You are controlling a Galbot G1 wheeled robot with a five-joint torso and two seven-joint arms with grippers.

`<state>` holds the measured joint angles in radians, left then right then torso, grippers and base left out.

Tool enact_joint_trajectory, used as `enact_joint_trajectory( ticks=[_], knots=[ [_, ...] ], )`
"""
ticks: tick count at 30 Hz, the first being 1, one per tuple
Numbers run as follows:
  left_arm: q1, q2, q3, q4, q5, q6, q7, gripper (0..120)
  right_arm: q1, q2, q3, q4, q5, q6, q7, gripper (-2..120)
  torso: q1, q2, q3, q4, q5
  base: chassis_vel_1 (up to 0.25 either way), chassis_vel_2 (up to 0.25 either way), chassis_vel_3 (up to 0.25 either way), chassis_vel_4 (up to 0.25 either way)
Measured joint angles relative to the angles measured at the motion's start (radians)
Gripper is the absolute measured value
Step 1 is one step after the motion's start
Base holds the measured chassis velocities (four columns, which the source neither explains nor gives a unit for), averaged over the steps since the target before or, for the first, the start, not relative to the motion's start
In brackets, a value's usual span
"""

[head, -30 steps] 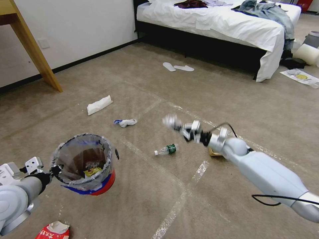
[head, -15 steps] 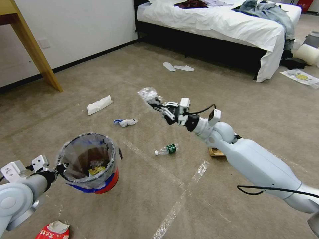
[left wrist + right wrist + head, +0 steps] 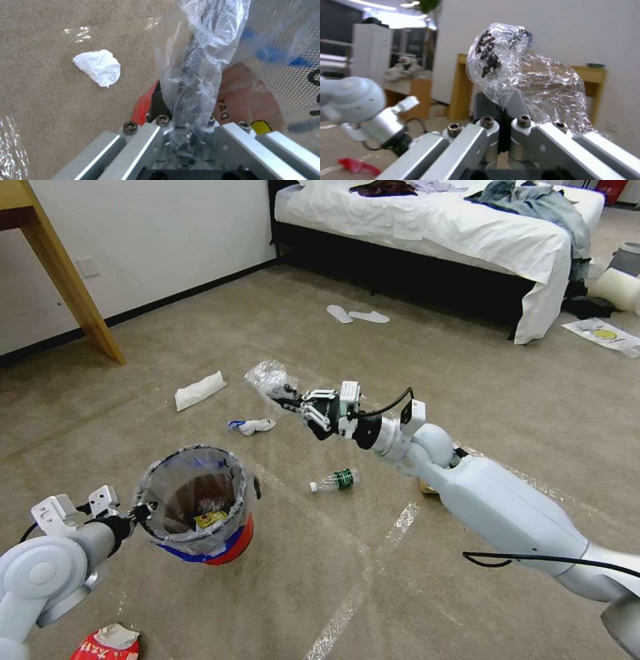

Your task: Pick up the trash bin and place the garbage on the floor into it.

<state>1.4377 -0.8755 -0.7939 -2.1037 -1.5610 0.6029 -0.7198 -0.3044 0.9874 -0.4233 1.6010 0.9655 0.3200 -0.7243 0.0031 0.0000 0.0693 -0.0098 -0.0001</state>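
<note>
Currently the right gripper (image 3: 288, 400), clamped on a crinkly clear plastic wrapper (image 3: 267, 377), could release early; the red plastic-lined trash bin (image 3: 200, 507), pinched at its rim by the left gripper (image 3: 137, 511), hangs below and well short of it.

We count one trash bin (image 3: 200, 507), red with a blue band and a clear bag inside. We count two robot arms, and each has one gripper: the left gripper (image 3: 143, 510) and the right gripper (image 3: 283, 397). We see one crinkly clear wrapper (image 3: 267, 377). On the floor (image 3: 400, 580) we count one bottle (image 3: 333, 480), two white tissues (image 3: 199, 391) (image 3: 253, 426), one red wrapper (image 3: 107, 643) and two white slippers (image 3: 357, 315). We see one bed (image 3: 433, 220).
</note>
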Motion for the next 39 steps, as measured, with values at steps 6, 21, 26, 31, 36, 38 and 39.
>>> enact_joint_trajectory(
  ticks=[6, 21, 26, 31, 36, 38, 39],
  knots=[
    [0.000, 0.007, -0.004, -0.001, -0.010, -0.003, -0.005, 0, 0.071, 0.056, -0.110, -0.015, -0.013, 0.003, -0.025, 0, 0.000, 0.000, 0.000, 0.0003, 0.0000, 0.000, 0.000, 0.000, 0.000],
    [0.005, 0.008, -0.013, 0.001, -0.005, -0.004, -0.009, 0, 0.120, 0.170, -0.254, -0.059, -0.036, 0.006, -0.050, 0, 0.000, 0.000, 0.000, 0.0003, -0.0001, 0.000, 0.000, 0.000, 0.000],
    [0.004, 0.012, -0.018, -0.004, -0.006, -0.006, -0.011, 0, 0.127, 0.176, -0.288, -0.076, -0.047, 0.007, -0.059, 0, 0.000, 0.000, 0.000, 0.0000, 0.0000, 0.000, 0.000, 0.000, 0.000],
    [0.005, 0.012, -0.020, -0.010, -0.007, -0.007, -0.012, 0, 0.132, 0.194, -0.306, -0.102, -0.061, 0.013, -0.063, 0, 0.000, 0.000, 0.000, 0.0001, 0.0000, 0.000, 0.000, 0.000, 0.000],
    [0.012, 0.009, -0.026, -0.020, -0.008, -0.007, -0.013, 0, 0.144, 0.212, -0.316, -0.131, -0.068, 0.020, -0.063, 0, 0.000, 0.000, 0.000, 0.0001, 0.0000, 0.000, 0.000, 0.000, 0.000],
    [0.014, 0.009, -0.029, -0.022, -0.008, -0.007, -0.013, 0, 0.146, 0.214, -0.318, -0.136, -0.069, 0.021, -0.063, 0, 0.000, 0.000, 0.000, 0.0001, 0.0001, 0.000, 0.000, 0.000, 0.000],
    [0.018, 0.008, -0.031, -0.025, -0.008, -0.007, -0.013, 0, 0.148, 0.218, -0.320, -0.143, -0.071, 0.023, -0.063, 0, 0.000, 0.000, 0.000, 0.0002, 0.0001, 0.000, 0.000, 0.000, 0.000]
  ],
)
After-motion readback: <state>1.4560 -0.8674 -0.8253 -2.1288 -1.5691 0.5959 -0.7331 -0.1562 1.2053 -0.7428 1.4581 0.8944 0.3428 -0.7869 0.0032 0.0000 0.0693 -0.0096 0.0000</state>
